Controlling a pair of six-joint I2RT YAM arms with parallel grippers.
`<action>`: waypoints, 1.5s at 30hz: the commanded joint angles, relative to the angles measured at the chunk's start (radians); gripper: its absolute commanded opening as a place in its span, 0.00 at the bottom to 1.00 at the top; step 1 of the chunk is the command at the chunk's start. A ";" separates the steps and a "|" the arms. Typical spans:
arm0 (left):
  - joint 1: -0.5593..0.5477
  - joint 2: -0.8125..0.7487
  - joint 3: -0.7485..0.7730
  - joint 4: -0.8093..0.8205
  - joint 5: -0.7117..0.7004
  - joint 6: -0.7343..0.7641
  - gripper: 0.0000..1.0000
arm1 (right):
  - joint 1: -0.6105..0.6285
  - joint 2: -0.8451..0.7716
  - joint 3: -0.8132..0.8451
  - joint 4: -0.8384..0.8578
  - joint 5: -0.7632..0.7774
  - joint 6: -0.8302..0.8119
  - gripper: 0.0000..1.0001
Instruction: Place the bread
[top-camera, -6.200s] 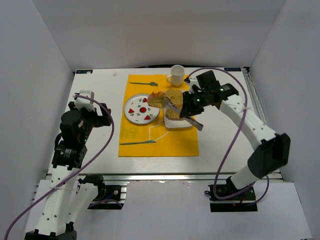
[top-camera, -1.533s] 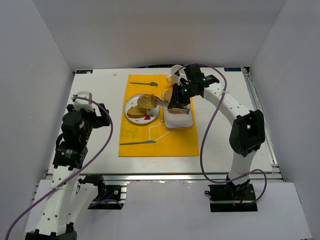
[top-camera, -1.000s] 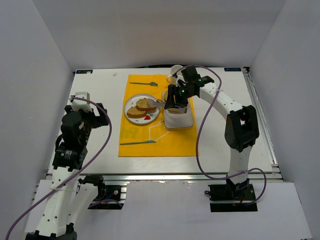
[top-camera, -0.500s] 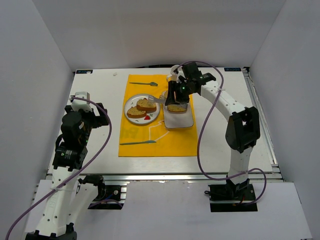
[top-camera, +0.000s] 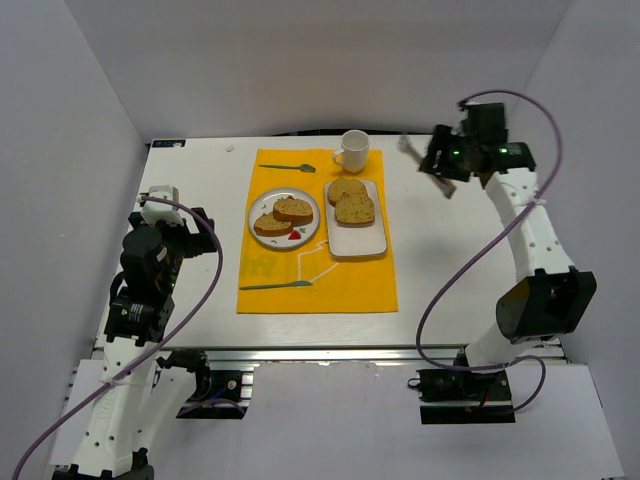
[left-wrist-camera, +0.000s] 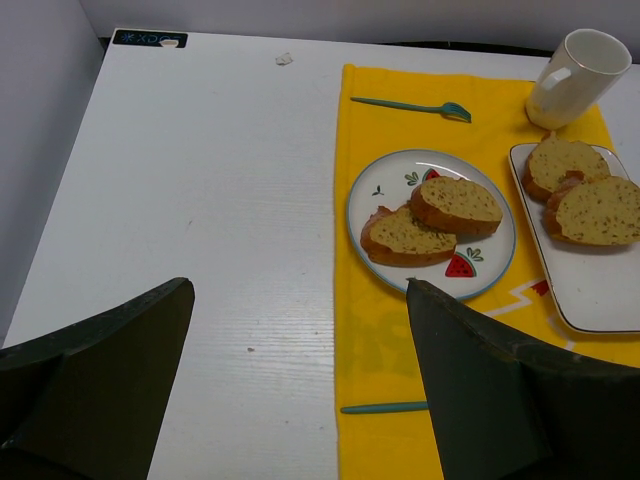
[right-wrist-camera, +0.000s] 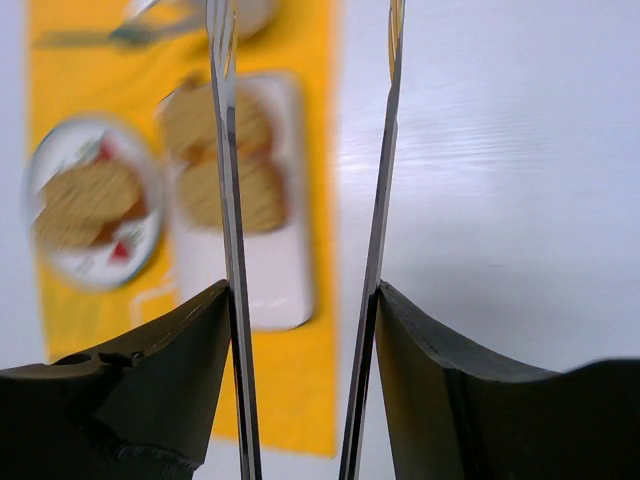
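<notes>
1. The left gripper (left-wrist-camera: 300, 292) hangs over the left side of the white worktop (top-camera: 200, 160), its fingers spread wide with nothing between them.
2. On the yellow mat (top-camera: 315, 285), a round plate (left-wrist-camera: 385, 187) carries two bread slices (top-camera: 293, 209), one overlapping the other.
3. A teal fork (top-camera: 288, 166) lies beyond the plate, and a teal knife (top-camera: 276, 285) lies nearer the arms.
4. Just right of the plate, a rectangular tray (top-camera: 362, 245) holds two more slices (top-camera: 355, 210) at its far end.
5. A white mug (top-camera: 352, 150) stands beyond the tray.
6. The right gripper (top-camera: 425, 165) is raised over bare worktop right of the mug, holding metal tongs open and empty, well clear of the bread.
</notes>
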 joint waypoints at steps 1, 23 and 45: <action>-0.003 -0.009 -0.010 0.000 0.004 -0.006 0.98 | -0.145 0.012 -0.061 0.092 0.145 -0.066 0.63; -0.003 0.114 0.066 -0.031 -0.090 -0.053 0.98 | -0.268 0.789 0.449 0.307 0.293 -0.125 0.73; -0.003 0.003 0.065 -0.063 -0.085 -0.069 0.98 | -0.274 0.308 0.186 0.333 0.173 -0.041 0.89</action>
